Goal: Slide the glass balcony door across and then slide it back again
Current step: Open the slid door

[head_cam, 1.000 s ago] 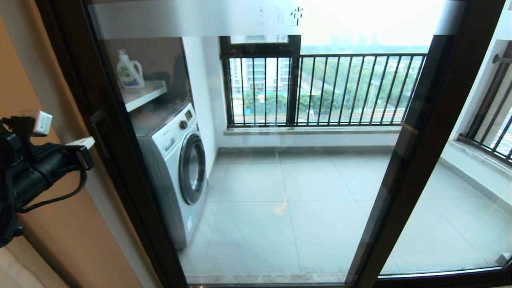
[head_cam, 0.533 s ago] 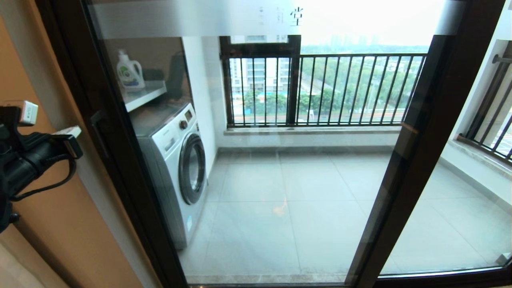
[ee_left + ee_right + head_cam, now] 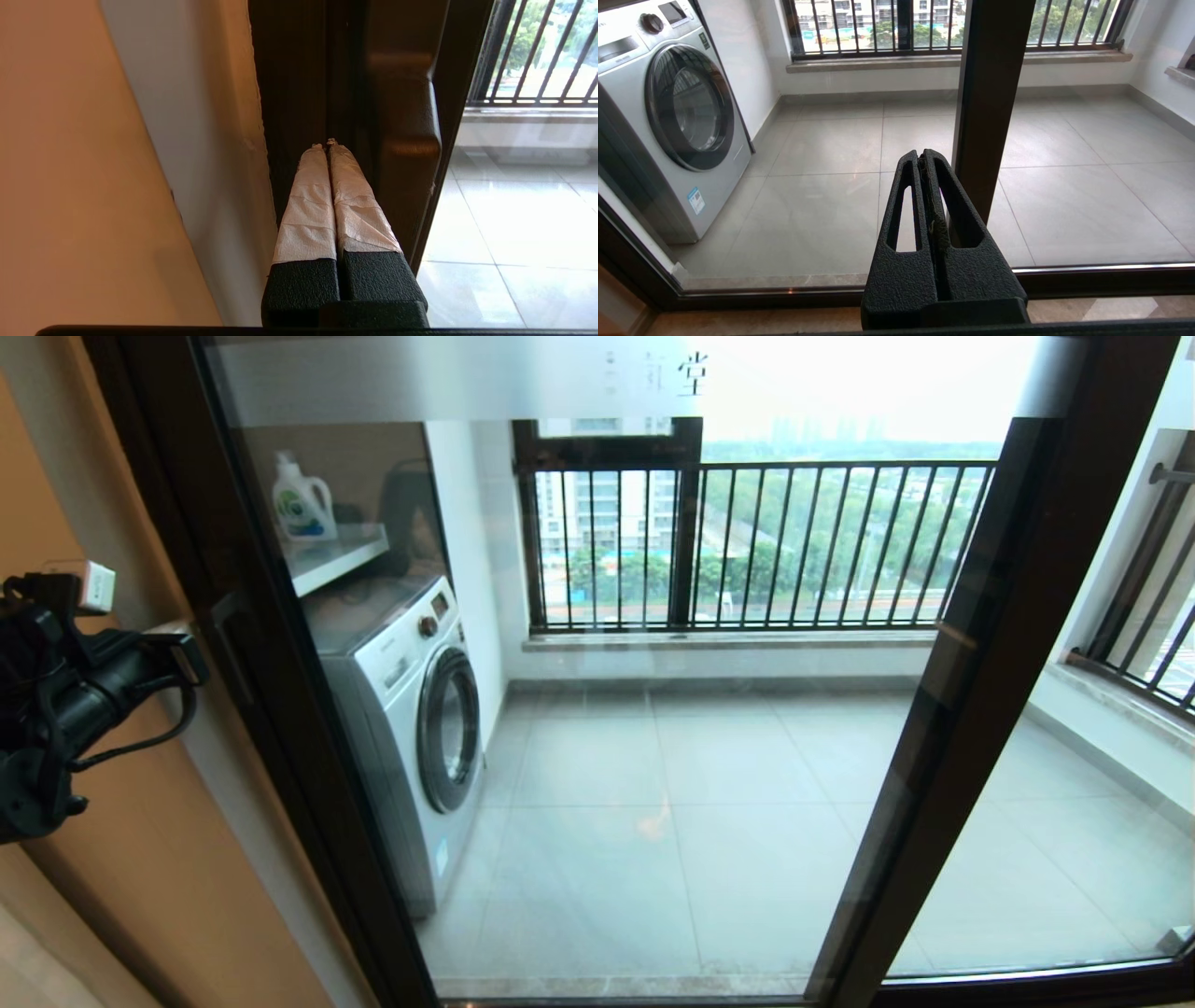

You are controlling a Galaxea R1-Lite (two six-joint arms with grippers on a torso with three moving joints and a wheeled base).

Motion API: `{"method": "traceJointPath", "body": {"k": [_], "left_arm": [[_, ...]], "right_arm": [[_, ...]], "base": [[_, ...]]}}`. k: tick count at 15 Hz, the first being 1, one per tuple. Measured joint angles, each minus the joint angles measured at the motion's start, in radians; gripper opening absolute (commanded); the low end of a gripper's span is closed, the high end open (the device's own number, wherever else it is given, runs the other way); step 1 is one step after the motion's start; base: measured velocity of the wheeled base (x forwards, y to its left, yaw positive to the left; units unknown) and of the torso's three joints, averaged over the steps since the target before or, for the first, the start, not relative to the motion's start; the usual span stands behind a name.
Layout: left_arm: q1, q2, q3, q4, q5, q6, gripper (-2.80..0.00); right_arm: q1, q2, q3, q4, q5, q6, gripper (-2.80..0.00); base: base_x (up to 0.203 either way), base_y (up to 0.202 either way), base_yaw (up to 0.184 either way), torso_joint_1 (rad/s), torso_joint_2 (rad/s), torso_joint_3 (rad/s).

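Door (image 3: 653,709): glass panel fills my front, its handle (image 3: 402,121) upright on the left stile. Left gripper (image 3: 325,142), jaws pressed together, noses in just beside the handle; nearer arm. Right gripper (image 3: 923,158), jaws together, parked low.

I'm looking at a home, an apartment balcony high up. Past my right gripper (image 3: 924,158) there's a washer (image 3: 411,709) on a grey tile floor (image 3: 672,821), and above the washer a shelf (image 3: 336,555) with a detergent jug (image 3: 301,499) on it. Straight ahead of that gripper, behind the glass door (image 3: 597,663), a railing (image 3: 803,546) fronts trees and residential blocks far below. By my left gripper (image 3: 325,145), a painted wall (image 3: 93,163) meets the dark frame. Laundry corner, plainly domestic.
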Motion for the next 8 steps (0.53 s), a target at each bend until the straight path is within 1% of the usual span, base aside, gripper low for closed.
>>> {"method": "traceJointPath", "body": {"k": [2, 8], "left_arm": [[-0.012, 0.006, -0.01, 0.0, -0.001, -0.001, -2.8], [-0.08, 0.004, 0.015, -0.008, 0.01, -0.012, -2.8]], "right_arm": [[0.0, 0.0, 0.0, 0.0, 0.0, 0.0, -2.8], [0.0, 0.0, 0.0, 0.0, 0.0, 0.001, -2.8]], "base": [[0.0, 0.0, 0.0, 0.0, 0.0, 0.0], [0.0, 0.0, 0.0, 0.0, 0.0, 0.0]]}}
